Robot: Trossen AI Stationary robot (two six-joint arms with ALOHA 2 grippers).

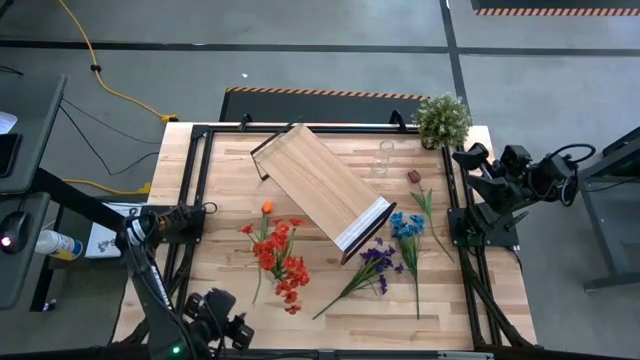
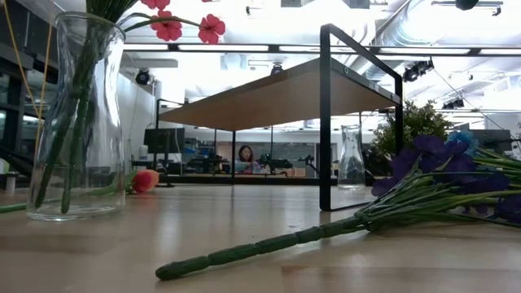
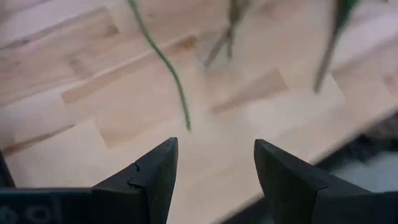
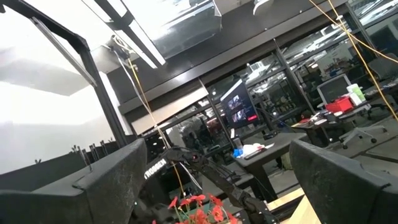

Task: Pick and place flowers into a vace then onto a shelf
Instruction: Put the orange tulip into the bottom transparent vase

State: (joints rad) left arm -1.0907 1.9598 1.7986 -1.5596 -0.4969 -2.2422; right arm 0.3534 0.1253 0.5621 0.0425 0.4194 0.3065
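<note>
The near vase loses its top at the frame edge; stems past the left gripper blur.

table: we see pale wood planks in a butcher-block pattern, smooth with a soft sheen.
shelf: we see a light-wood board with fine straight grain, smooth, on a thin matt black metal frame.
near vase: we see clear glass, glossy, with green stalks showing through.
far vase: we see the same clear, shiny glass.
flowers: we take the red petals for matt cloth; the stalks look like plastic.
purple stem: we note ribbed, dull green plastic.
left gripper: we see dark matt plastic-looking fingers, smooth-faced.
right gripper: we see the same dark matt finish.
floor: we see grey, smooth, concrete-like surface.
</note>
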